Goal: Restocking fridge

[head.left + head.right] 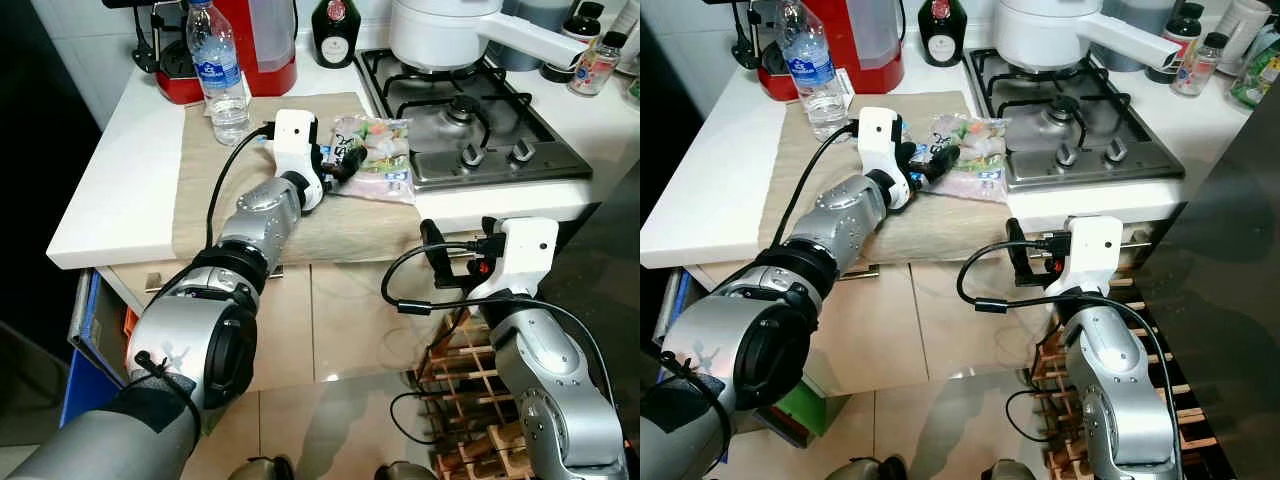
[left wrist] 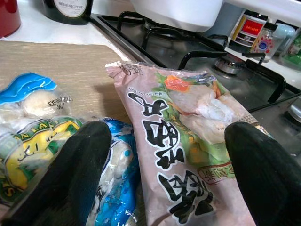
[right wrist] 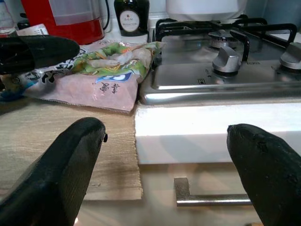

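The left gripper (image 1: 345, 163) hangs spread wide over the pink frozen dumpling bag (image 2: 188, 141), grasping nothing yet; the bag lies on the woven mat (image 1: 210, 190) at its right edge, touching the gas hob (image 1: 470, 120). A blue-and-yellow packet (image 2: 33, 136) sits just beside it under one finger (image 2: 70, 179). Closing here might pinch both packs, or the slick bag could slide against the hob. The right gripper (image 3: 164, 165) waits unclenched in front of the worktop's front edge.

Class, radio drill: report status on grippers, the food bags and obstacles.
Left gripper open over pink frozen-food bag on mat. Right gripper open, in front of counter edge. Second bag beside pink one; water bottle behind.
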### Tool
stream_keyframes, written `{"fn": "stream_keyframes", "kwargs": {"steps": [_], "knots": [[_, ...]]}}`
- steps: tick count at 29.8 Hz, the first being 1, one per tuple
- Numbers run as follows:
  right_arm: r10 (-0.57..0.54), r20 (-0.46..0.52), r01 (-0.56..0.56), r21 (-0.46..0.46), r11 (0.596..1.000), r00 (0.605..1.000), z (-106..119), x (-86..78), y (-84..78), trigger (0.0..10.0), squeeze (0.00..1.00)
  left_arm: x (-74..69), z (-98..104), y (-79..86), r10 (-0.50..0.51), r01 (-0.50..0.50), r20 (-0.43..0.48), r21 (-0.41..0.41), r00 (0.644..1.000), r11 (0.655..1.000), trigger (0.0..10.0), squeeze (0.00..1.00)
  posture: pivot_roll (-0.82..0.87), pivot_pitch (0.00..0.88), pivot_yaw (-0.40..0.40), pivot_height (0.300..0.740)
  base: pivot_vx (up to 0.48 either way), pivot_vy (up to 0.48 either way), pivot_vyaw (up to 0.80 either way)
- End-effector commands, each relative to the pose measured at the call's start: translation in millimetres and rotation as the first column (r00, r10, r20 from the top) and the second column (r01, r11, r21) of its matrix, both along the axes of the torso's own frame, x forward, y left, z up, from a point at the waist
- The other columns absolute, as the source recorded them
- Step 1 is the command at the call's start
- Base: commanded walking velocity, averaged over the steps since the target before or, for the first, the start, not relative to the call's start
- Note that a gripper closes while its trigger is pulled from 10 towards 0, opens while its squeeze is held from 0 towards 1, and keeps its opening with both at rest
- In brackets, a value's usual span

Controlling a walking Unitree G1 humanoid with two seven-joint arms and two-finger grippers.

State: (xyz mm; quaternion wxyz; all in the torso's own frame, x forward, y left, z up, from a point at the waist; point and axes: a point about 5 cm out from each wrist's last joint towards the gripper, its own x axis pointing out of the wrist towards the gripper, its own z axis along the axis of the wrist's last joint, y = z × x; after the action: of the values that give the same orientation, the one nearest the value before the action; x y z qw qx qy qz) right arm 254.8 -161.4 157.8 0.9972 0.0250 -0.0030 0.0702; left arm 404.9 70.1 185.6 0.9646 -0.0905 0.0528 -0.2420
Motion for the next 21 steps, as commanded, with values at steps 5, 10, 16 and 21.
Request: {"fn": "stream_keyframes", "kwargs": {"steps": [5, 10, 16, 21], "knots": [[-0.003, 0.018, 0.004, -0.01, 1.0, 1.0, 4.7, -1.4, 0.2, 10.0, 0.88, 0.3, 2.7, -0.2, -0.025, 0.021, 0.045, 0.077, 0.999, 0.997, 10.0, 0.0, -0.33, 0.093, 0.069, 0.74, 0.0, 0.0, 0.0], [-0.004, 0.018, 0.004, -0.009, 1.0, 1.0, 4.8, -0.3, 0.4, 10.0, 0.88, -3.1, -10.8, 6.4, -0.056, 0.047, 0.038, 0.196, 0.998, 0.98, 10.0, 0.0, -0.33, 0.091, 0.073, 0.74, 0.0, 0.0, 0.0], [-0.007, 0.018, 0.008, -0.01, 1.0, 1.0, 4.6, -0.8, -0.4, 10.0, 0.88, -7.4, -31.1, 20.2, -0.048, 0.056, -0.036, 0.28, 0.998, 0.958, 10.0, 0.0, -0.34, 0.09, 0.075, 0.74, 0.0, 0.0, 0.0], [-0.009, 0.013, 0.009, -0.011, 1.0, 1.0, 4.1, -1.6, -1.1, 10.0, 0.88, -8.7, -39.2, 38.1, -0.044, 0.068, -0.077, 0.345, 0.996, 0.936, 10.0, 0.0, -0.34, 0.09, 0.073, 0.74, 0.0, 0.0, 0.0]]}}
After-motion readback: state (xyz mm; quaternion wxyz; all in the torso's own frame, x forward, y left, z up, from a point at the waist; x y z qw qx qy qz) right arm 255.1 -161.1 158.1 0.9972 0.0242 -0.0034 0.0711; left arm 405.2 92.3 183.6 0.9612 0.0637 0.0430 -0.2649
